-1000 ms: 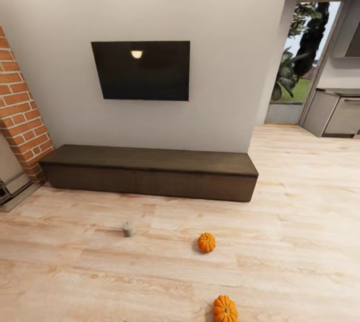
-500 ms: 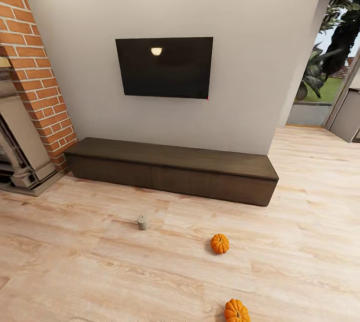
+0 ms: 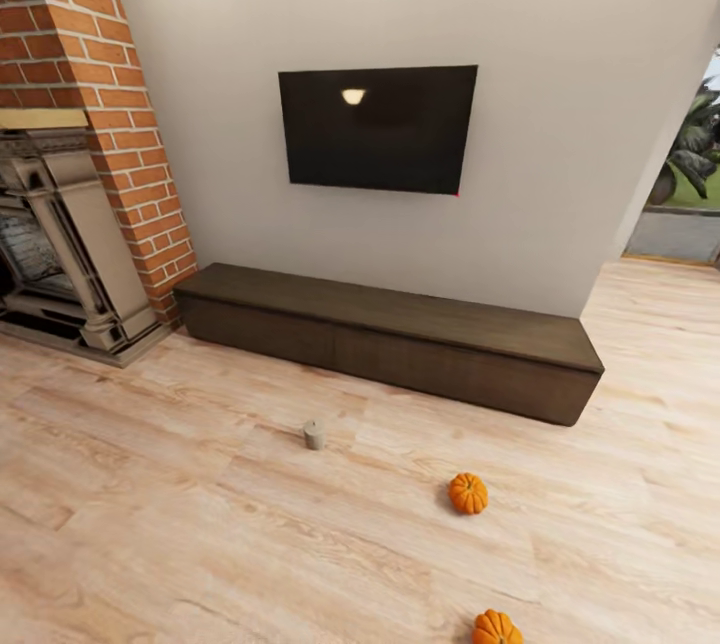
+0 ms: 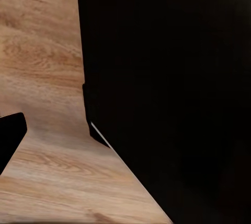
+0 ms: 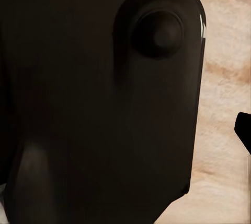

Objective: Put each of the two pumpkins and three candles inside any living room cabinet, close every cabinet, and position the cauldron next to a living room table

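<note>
The long, low dark-brown cabinet (image 3: 390, 339) stands against the white wall with all its fronts shut. On the wooden floor in front of it stands one beige-grey candle (image 3: 314, 435). To its right lies an orange pumpkin (image 3: 467, 493). A second pumpkin (image 3: 496, 628) is cut by the lower edge of the head view. The cauldron and the table are out of view. A dark fingertip (image 4: 10, 132) of the left gripper sits at the edge of the left wrist view. A fingertip (image 5: 243, 130) of the right gripper sits at the edge of the right wrist view. Both wrist views face dark robot bodywork over floor.
A black TV (image 3: 378, 129) hangs on the wall above the cabinet. A brick column (image 3: 105, 114) and a grey fireplace (image 3: 60, 244) stand at the left. At the right an opening (image 3: 685, 214) shows plants outside. Wooden floor (image 3: 200, 524) spreads between me and the cabinet.
The head view has swung left: the fireplace has come into the picture and the kitchen units have slid out at the right. The candle and pumpkins lie where they were.
</note>
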